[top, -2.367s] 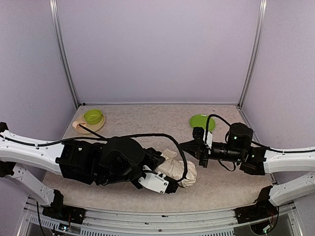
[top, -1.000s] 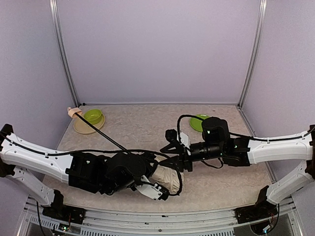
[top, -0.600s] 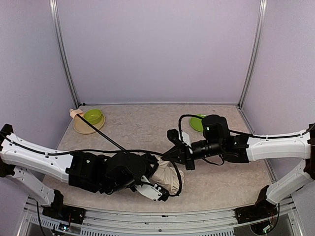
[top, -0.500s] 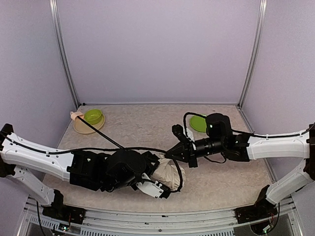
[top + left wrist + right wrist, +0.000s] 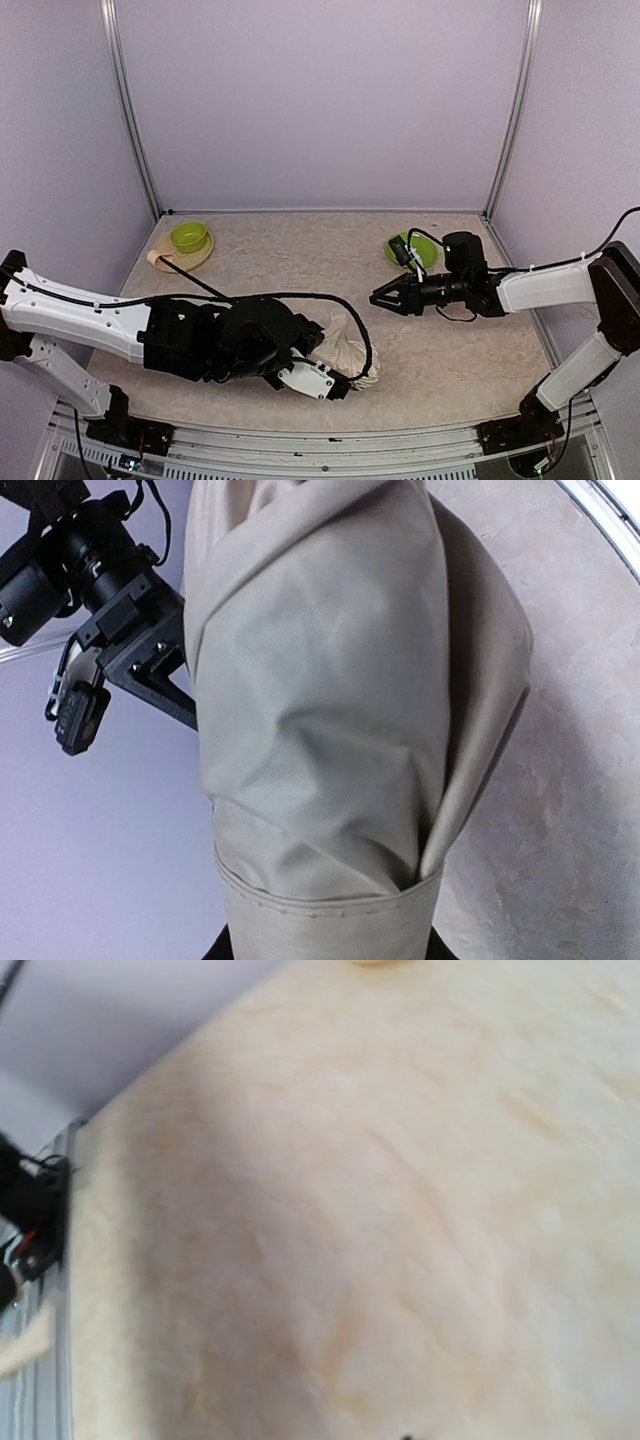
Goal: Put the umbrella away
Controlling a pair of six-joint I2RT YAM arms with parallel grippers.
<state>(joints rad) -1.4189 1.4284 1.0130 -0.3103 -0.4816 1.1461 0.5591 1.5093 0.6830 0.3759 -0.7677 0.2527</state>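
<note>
L hand [image 5: 338, 378] clenched on the umbrella [image 5: 352, 345] at the canopy, lower centre of top view. L wrist view: cream fabric fills the frame, folds loose and overlapping. Thin black shaft [image 5: 195, 278] runs up-left toward green bowl [image 5: 188, 237], so prob. not collapsed. Knob end too small to tell.

R hand [image 5: 380, 297] centre-right, fingers parted, nothing in it, well apart from the bundle, above bare surface [image 5: 300, 250].

Judged step: R hand comes in to tidy the canopy. To do well:
- hold L steady
- approach from the right
- pinch an outer fold, not the ribs
- wrap one way round
- don't pull vs L grip
</note>
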